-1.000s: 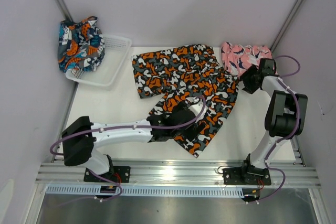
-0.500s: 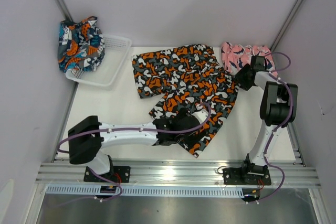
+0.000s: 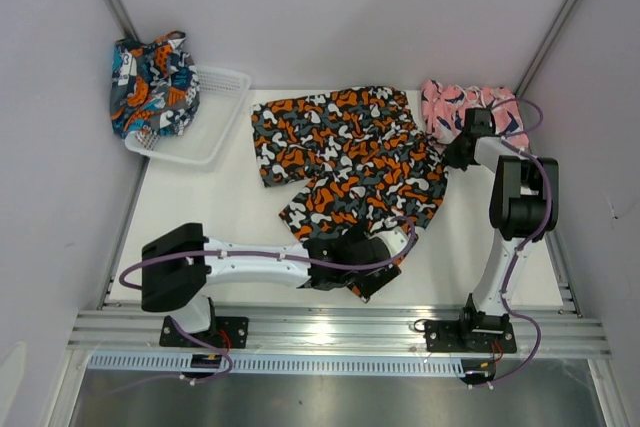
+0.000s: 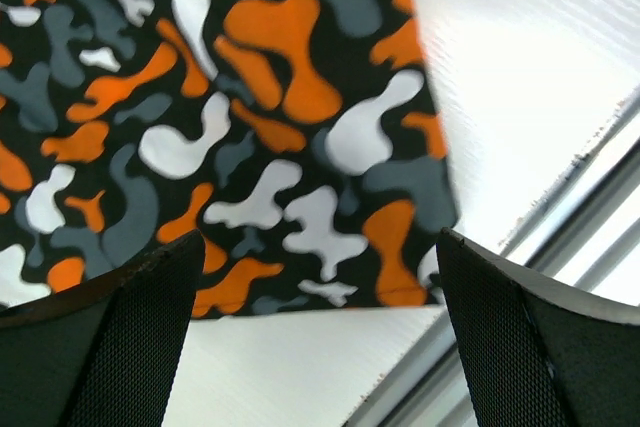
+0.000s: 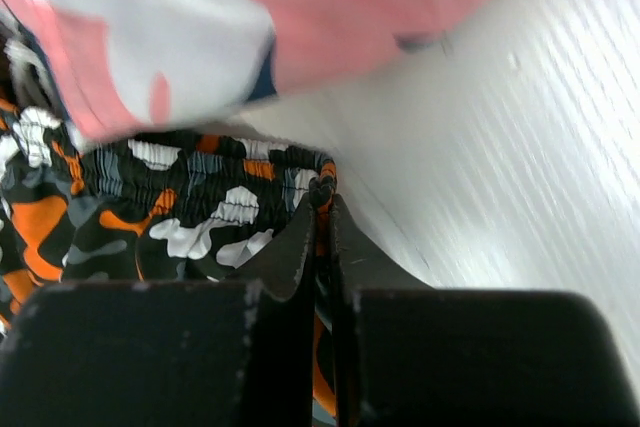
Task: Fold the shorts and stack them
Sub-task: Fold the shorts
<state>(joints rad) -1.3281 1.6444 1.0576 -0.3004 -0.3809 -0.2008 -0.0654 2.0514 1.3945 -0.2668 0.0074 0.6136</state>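
The black shorts [image 3: 350,152] with orange and white blotches lie spread across the middle of the table. My right gripper [image 3: 447,155] is shut on the corner of their waistband [image 5: 322,187] at the right edge. Just behind it, the pink shorts [image 3: 465,105] lie bunched at the back right and fill the top of the right wrist view [image 5: 230,17]. My left gripper [image 3: 385,265] is open above the lower leg hem of the black shorts [image 4: 300,177], near the table's front edge, with nothing between its fingers. The teal-navy shorts [image 3: 150,84] hang over the basket at the back left.
A white mesh basket [image 3: 210,127] stands at the back left under the teal shorts. The table's front edge and metal rail [image 4: 560,247] run just beside my left gripper. Grey walls close in on the left, right and back.
My right gripper has closed on the black shorts' waistband corner. My left arm has swung toward the front edge, down along the lower leg of the black shorts.
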